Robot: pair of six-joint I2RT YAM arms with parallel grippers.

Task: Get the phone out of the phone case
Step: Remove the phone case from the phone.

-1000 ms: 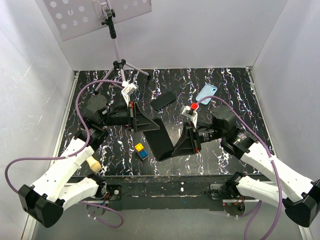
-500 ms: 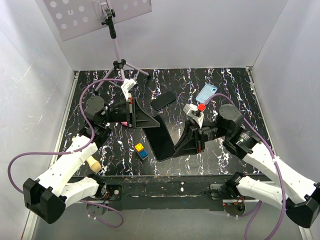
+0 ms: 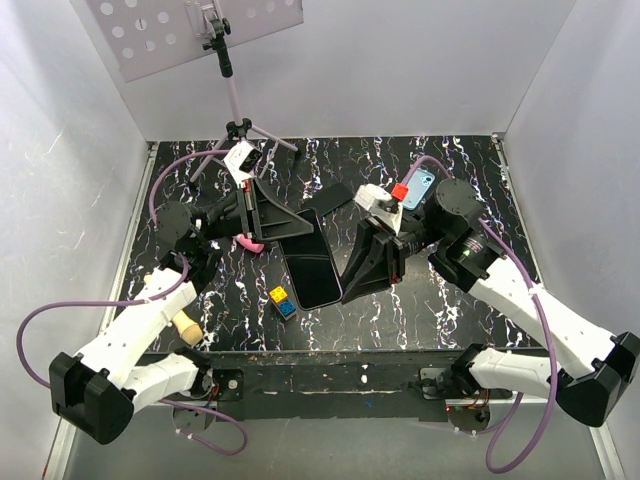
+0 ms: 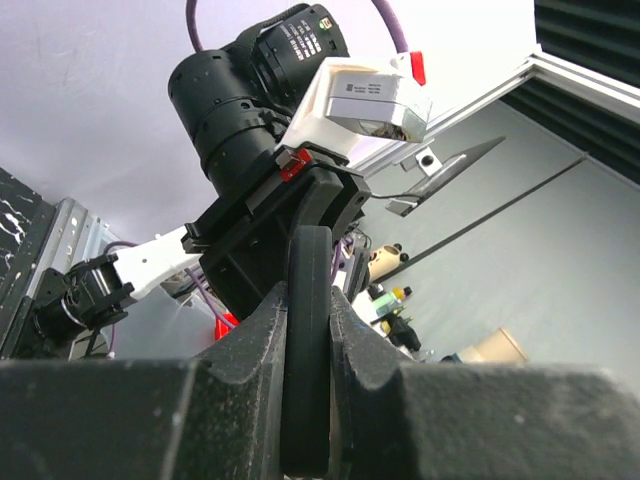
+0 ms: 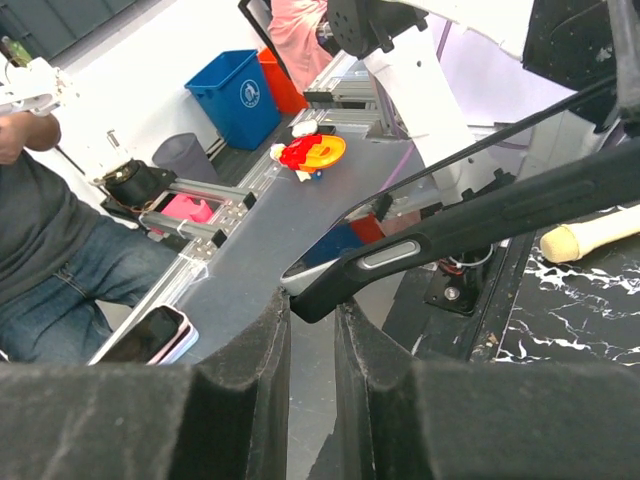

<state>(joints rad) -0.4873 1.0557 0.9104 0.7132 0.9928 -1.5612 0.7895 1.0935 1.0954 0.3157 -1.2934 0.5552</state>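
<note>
The phone [image 3: 310, 262], black with a glossy screen facing up, hangs above the table between both grippers. My left gripper [image 3: 290, 228] is shut on its far end; in the left wrist view its thin dark edge [image 4: 307, 330] is pinched between the jaws. My right gripper [image 3: 345, 290] is shut on the near right corner. In the right wrist view a black phone case [image 5: 470, 215] with a side button wraps the phone, and the phone's silvery corner [image 5: 320, 262] stands slightly out of it at my right gripper [image 5: 312, 310]. A light blue shell [image 3: 418, 187] lies at the back right.
A tripod [image 3: 238, 130] stands at the back left under a perforated board. A flat black slab [image 3: 328, 197] lies behind the phone. Yellow and blue blocks [image 3: 281, 301] sit near the front, a pink item [image 3: 250, 243] under the left gripper, a wooden-handled tool [image 3: 185, 325] at the front left.
Both arms have raised the phone and tilted it somewhat more to screen up. Both grippers have kept their hold and risen with it.
</note>
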